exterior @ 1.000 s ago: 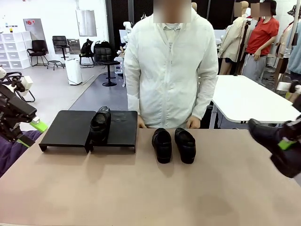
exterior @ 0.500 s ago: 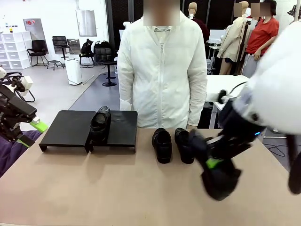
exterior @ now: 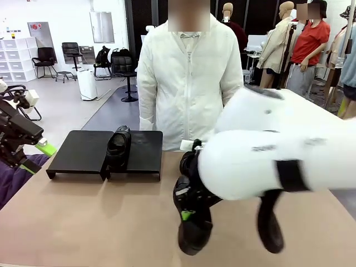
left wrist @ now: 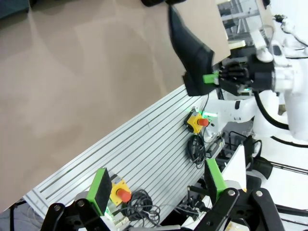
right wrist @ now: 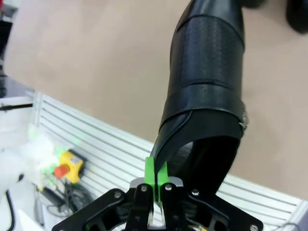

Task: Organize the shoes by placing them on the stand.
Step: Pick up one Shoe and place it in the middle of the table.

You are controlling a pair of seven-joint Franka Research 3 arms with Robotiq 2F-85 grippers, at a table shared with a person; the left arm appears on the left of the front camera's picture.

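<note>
— What is lying around the right claw (right wrist: 155, 173)?
— The bench (exterior: 83, 222) is spreading beneath it. The stand (exterior: 78, 147) is sitting well off to its left, carrying one loafer (exterior: 118, 146).
— And its grip?
— It is pinching a shoe (right wrist: 207, 96) by the collar near the heel, toe hanging away. The left claw (left wrist: 158, 185) is gaping, empty.
— Handling?
— Probably light, but glossy and slippery. That thin rim is likely flexing.
— Anything hidden?
— The arm (exterior: 267, 156) is covering the bench beyond the claw.

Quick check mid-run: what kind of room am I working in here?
Probably a robotics lab in an open workshop hall: emergency-stop buttons sit on a slotted aluminium frame, with office chairs and white drawer units on the bare floor behind.
</note>
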